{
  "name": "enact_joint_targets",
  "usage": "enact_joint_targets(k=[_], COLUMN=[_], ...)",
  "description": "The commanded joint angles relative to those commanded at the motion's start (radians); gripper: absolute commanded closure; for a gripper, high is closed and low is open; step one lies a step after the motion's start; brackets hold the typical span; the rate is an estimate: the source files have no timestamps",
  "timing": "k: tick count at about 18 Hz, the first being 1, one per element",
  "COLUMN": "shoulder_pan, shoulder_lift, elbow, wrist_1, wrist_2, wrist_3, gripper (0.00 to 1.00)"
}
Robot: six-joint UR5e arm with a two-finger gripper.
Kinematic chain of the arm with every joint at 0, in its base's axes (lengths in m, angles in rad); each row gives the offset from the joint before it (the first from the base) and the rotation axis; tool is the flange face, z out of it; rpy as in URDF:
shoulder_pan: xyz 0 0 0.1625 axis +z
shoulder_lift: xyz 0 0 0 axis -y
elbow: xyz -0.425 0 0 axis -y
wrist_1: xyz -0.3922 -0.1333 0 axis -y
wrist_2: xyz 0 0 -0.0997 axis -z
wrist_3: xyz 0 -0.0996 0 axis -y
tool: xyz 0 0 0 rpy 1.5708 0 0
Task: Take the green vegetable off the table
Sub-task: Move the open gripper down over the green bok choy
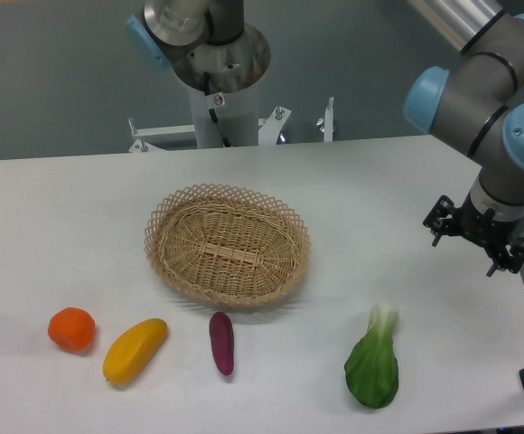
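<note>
Five loose things lie on the white tabletop: one basket and four toy foods, one of each kind.

The green vegetable is a bok-choy-like toy, its dark green rounded leafy body glossy and smooth, narrowing to a pale white stem that points away from the camera. It lies flat near the front right of the tabletop, well apart from everything else and touched by nothing.

The wicker basket is oval and shallow, woven of tan strands with an open looped rim and a tighter woven floor; nothing lies inside it.

Just in front of the basket's near rim lies a small purple eggplant-like piece, slim and elongated, lying lengthwise toward the camera. To its left is a yellow mango-shaped piece, smooth and plump, tilted on a diagonal. Farther left sits one orange round fruit, with a slightly dimpled skin.

The single arm has grey metal links with pale blue joint caps. Its gripper is black and hangs above the right edge of the tabletop, behind and to the right of the green vegetable and clear of it. The jaws hold nothing; at this angle I cannot tell whether they are spread or closed.
</note>
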Motion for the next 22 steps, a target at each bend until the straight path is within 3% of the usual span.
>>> enact_joint_targets(k=[12, 17, 20, 22], shoulder_pan=[-0.006, -0.052, -0.093, -0.107], shoulder_lift=[0.003, 0.025, -0.004, -0.029], elbow=[-0.006, -0.057, -0.075, -0.075], wrist_1=[-0.003, -0.002, 0.005, 0.043], wrist_2=[-0.008, -0.052, -0.052, -0.052], wrist_3=[-0.005, -0.116, -0.146, -0.147], gripper=[0.00, 0.00, 0.00, 0.00])
